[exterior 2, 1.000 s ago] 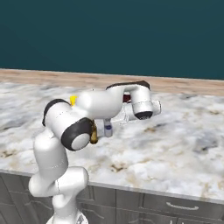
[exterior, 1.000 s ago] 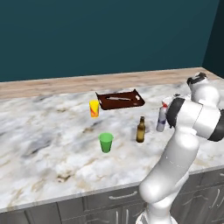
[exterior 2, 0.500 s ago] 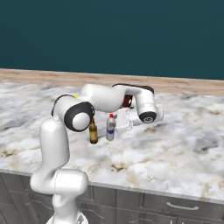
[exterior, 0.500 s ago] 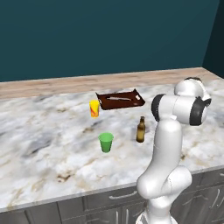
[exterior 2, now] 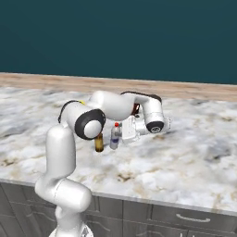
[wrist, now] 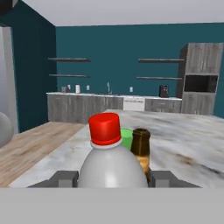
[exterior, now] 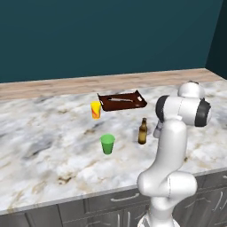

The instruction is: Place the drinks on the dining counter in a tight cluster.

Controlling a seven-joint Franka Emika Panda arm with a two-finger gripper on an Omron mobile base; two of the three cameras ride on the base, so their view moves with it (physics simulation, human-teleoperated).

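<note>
— While clamped like that, held what?
— Held the clear bottle with the red cap (wrist: 107,162). Pinched it at the body between both fingers (wrist: 65,178) of the gripper (wrist: 113,177). Pressed against either flank; saw no gap.

— Lifted, or standing?
— Could not tell. Looked upright from the right base camera (exterior 2: 115,136), with its foot at or barely above the dining counter (exterior 2: 194,152).

— And beyond the fingers?
— Found the brown beer bottle (wrist: 141,148) just past the clear one, close enough to look almost touching. Made out a sliver of the green cup (wrist: 127,138) farther on, well apart from the fingers. Could not pick out any third bottle.

— Which step, then?
— Judged it as setting the second drink down against the first: clear bottle brought in beside the beer bottle (exterior 2: 98,142), cluster nearly complete.

— Needed next?
— Probably needed the foot settled flat on the marble before any release. Then called for spreading the fingers only slightly and backing straight away from the pair, to avoid nudging either bottle. After that, had no third bottle to fetch.

— Any risk?
— Judged a tip-over likeliest: tall, narrow, light, and standing right beside another narrow bottle.
</note>
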